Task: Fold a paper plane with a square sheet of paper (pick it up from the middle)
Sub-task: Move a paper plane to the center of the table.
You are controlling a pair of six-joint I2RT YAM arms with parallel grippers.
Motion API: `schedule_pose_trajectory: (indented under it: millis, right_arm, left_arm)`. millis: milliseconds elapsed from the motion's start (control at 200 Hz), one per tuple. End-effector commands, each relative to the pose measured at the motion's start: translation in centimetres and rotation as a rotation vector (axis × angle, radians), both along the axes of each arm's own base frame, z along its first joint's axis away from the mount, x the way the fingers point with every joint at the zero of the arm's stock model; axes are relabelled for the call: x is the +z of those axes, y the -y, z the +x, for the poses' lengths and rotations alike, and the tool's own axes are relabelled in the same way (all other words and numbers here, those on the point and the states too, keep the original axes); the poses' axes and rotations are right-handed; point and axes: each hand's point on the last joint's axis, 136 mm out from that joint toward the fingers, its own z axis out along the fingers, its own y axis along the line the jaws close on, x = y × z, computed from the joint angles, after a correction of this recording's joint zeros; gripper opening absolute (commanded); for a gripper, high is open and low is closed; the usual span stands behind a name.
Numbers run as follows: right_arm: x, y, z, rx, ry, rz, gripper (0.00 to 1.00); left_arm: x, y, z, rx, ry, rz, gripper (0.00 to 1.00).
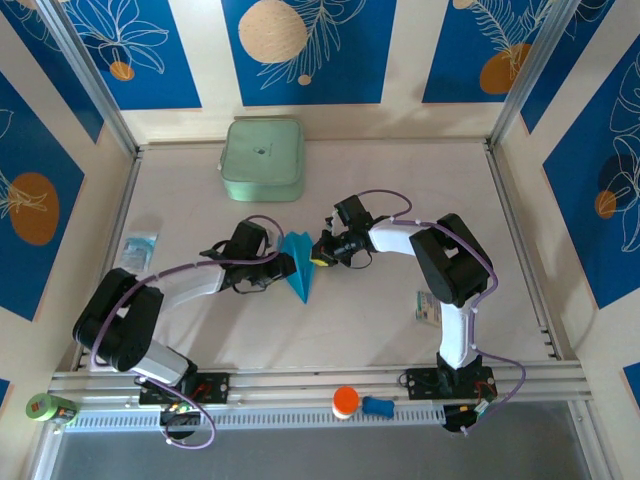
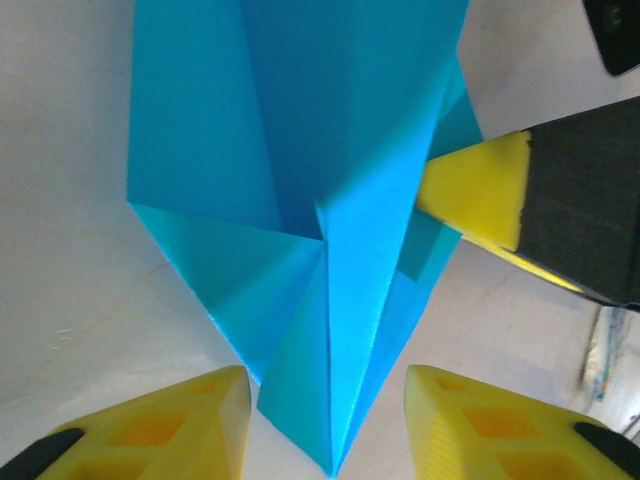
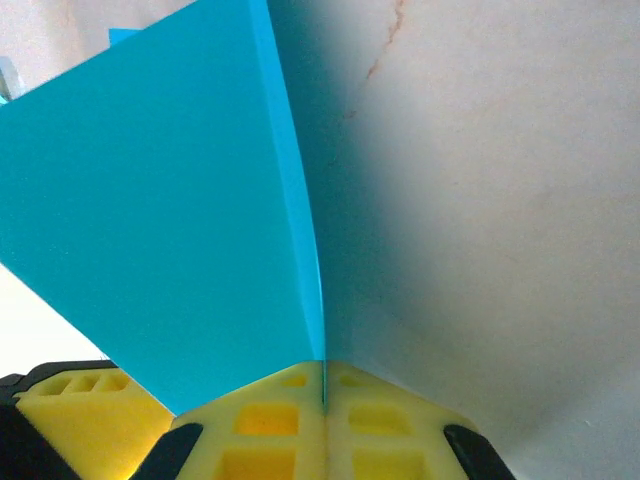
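Observation:
The square sheet of paper is folded into a cyan-blue paper plane (image 1: pixel 298 265) with creased layers, standing mid-table with its point toward the near edge. My right gripper (image 1: pixel 318 252) is shut on the plane's right edge; in the right wrist view the thin paper (image 3: pixel 150 220) runs into the seam of my closed right gripper (image 3: pixel 324 375). My left gripper (image 1: pixel 272 268) is at the plane's left side. In the left wrist view the left gripper (image 2: pixel 325 385) is open, its yellow fingers astride the plane's (image 2: pixel 330 200) point without pinching it. A pad of the right gripper (image 2: pixel 475 190) touches the paper's far side.
A pale green box (image 1: pixel 262 160) stands at the back of the table. Small printed packets lie at the left (image 1: pixel 140 247) and by the right arm (image 1: pixel 428 307). An orange-capped item (image 1: pixel 346 401) and a green roll (image 1: pixel 45 407) sit on the front rail.

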Motion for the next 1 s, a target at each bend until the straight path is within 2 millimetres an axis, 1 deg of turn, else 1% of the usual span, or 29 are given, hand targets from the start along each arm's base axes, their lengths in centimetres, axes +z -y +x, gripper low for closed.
schedule_pose_trajectory:
  millis: [0, 175, 485, 555, 725, 835, 995]
  right_arm:
    - [-0.2, -0.5, -0.5, 0.03, -0.022, 0.006, 0.02]
    - [-0.2, -0.5, -0.4, 0.03, -0.021, 0.007, 0.02]
    - [-0.2, -0.5, -0.4, 0.029, -0.024, 0.007, 0.01]
    - [-0.2, -0.6, -0.5, 0.029, -0.025, 0.008, 0.02]
    - [0.0, -0.6, -0.5, 0.031, -0.024, 0.012, 0.02]
    - [0.1, -0.6, -0.5, 0.033, -0.024, 0.014, 0.01]
    - [0.1, -0.7, -0.4, 0.032, -0.023, 0.016, 0.01]
  left_arm:
    - [0.6, 1.6, -0.1, -0.045, 0.01, -0.055, 0.42]
    - [0.3, 2.5, -0.2, -0.067, 0.0, -0.06, 0.43]
    - [-0.4, 3.9, -0.3, -0.093, -0.015, -0.011, 0.48]
    - [-0.8, 3.7, -0.3, -0.08, -0.02, 0.025, 0.48]
    - [-1.4, 3.1, -0.4, -0.065, -0.03, 0.104, 0.43]
    - [-1.2, 3.1, -0.4, -0.076, -0.02, 0.147, 0.4]
    - [-1.1, 3.1, -0.3, -0.09, -0.011, 0.188, 0.4]
